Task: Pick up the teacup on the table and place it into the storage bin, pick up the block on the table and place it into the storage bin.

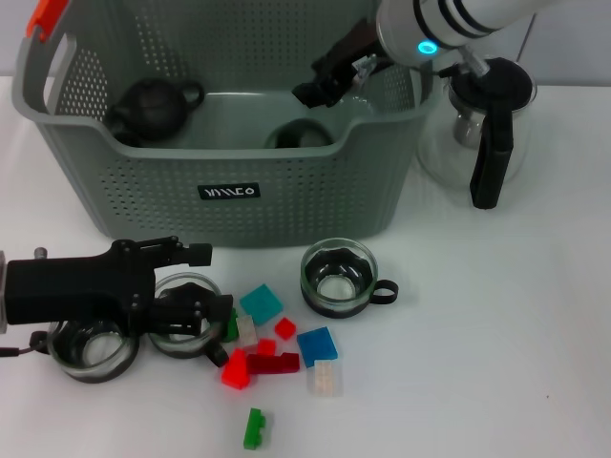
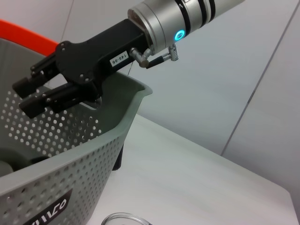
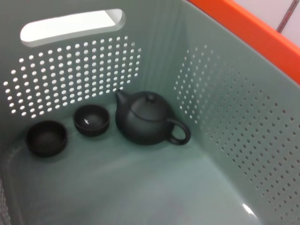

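The grey-green storage bin (image 1: 286, 196) stands at the back of the table. Inside it are a black teapot (image 3: 147, 119) and two small dark teacups (image 3: 91, 120) (image 3: 46, 138). My right gripper (image 1: 317, 84) hangs over the bin's right end, open and holding nothing; it also shows in the left wrist view (image 2: 28, 97). My left gripper (image 1: 205, 283) is low at the front left, open, with its fingers over a glass teacup (image 1: 181, 334). Two more glass teacups (image 1: 93, 350) (image 1: 337, 277) stand nearby. Several blocks lie in front: teal (image 1: 261, 303), blue (image 1: 317, 343), red (image 1: 236, 370), green (image 1: 254, 429).
A glass teapot with a black handle (image 1: 487, 134) stands right of the bin. The bin's near wall carries a black label (image 1: 229, 191), and its left handle is orange-red (image 1: 46, 19). Bare white table lies at the front right.
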Controlling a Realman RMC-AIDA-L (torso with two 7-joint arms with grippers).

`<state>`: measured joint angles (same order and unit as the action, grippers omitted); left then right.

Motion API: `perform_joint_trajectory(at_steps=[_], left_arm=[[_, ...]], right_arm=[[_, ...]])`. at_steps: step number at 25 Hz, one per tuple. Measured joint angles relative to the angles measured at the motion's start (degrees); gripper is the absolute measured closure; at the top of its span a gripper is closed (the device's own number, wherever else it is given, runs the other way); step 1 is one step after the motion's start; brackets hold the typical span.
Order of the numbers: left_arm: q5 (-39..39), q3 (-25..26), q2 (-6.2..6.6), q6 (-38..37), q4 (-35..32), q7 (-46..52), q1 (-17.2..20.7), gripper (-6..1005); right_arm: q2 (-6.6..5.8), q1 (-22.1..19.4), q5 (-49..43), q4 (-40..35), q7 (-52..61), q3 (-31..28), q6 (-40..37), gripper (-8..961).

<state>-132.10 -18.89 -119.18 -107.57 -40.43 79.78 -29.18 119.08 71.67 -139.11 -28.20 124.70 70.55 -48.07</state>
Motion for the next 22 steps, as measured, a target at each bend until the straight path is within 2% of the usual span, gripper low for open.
perform_joint_trajectory(at_steps=[6,11,17,22], left_arm=[[0.0,0.0,0.0,-0.2,0.0,0.1,0.1,80],[0.0,0.1,0.15,-0.6,-0.1,0.8,0.0,80],[0.0,0.3,0.25,-0.7,-0.3,0.8,0.0,80],[0.0,0.1,0.28,-0.7,-0.3,0.9,0.0,80]], right_arm=[[0.0,-2.1,0.0,-5.5,0.8,-0.1,-1.1,540],[0.06,-6.6,0.2,-18.3,2.8,-1.2,-4.5,338],[0.7,-12.6,2.2,-35.7,4.4,-5.0,-14.8,294],[0.4,-16.7,9.0,-46.2,5.4,-7.6,-29.4,286]])
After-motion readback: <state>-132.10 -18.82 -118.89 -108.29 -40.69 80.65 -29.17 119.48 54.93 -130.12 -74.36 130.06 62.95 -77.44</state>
